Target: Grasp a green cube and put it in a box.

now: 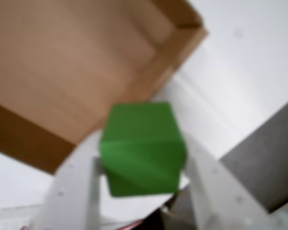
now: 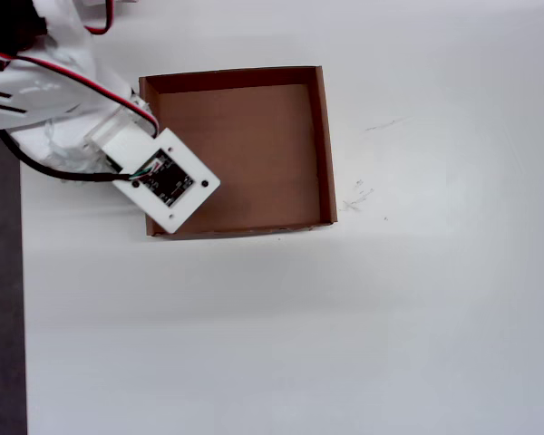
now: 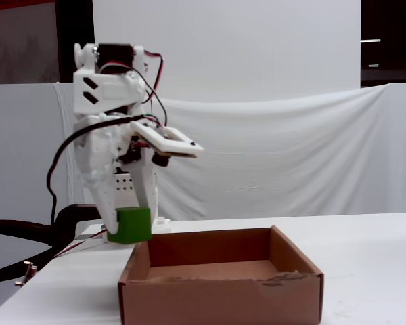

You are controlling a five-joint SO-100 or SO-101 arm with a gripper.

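Fixed view: green cube [image 3: 130, 225] in claw [image 3: 131, 229] above box [image 3: 220, 294] edge.

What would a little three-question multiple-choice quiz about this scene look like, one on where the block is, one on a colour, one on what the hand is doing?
1. Where is the green cube?
A. Lying on the floor of the box
B. Held in the air by the box's left edge, as the fixed view shows it
C. On the table to the right of the box

2. What colour is the box?
A. Brown
B. Blue
C. White

3. What is the hand doing?
A. Hanging open and empty
B. Pressing down on the box wall
C. Clamped on the cube

Answers:
1. B, since the fixed view shows the cube above the table beside the box's left wall.
2. A, its cardboard is brown in all three views.
3. C, the wrist view shows a white finger on each side of the cube.
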